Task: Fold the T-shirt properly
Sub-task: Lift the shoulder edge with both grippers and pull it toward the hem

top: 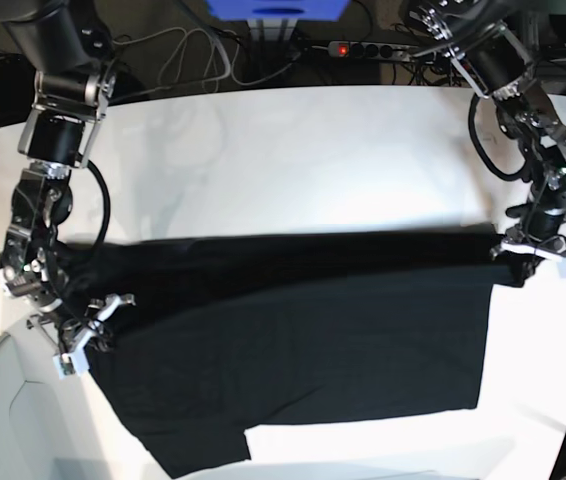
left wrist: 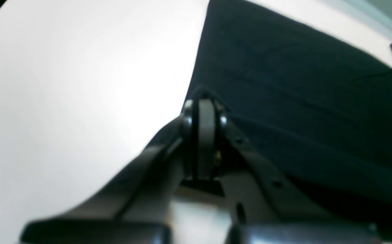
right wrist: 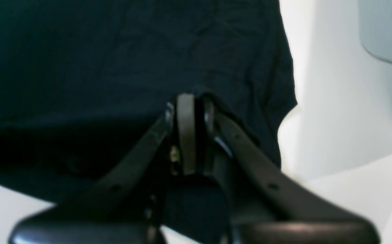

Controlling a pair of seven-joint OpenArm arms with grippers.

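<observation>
With the T-shirt point(top: 293, 340) spread black across the white desk point(top: 293, 170) and its two far corners pinched tight between the fingers of the left gripper point(left wrist: 202, 101) and right gripper point(right wrist: 191, 98), a corner could be lost and the fold skewed if the arms are moved unevenly.

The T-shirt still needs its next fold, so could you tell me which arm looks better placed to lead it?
Neither clearly: both work together. The left gripper and right gripper are each shut on opposite ends of the T-shirt, with a fold edge stretched between them above the white table.
</observation>
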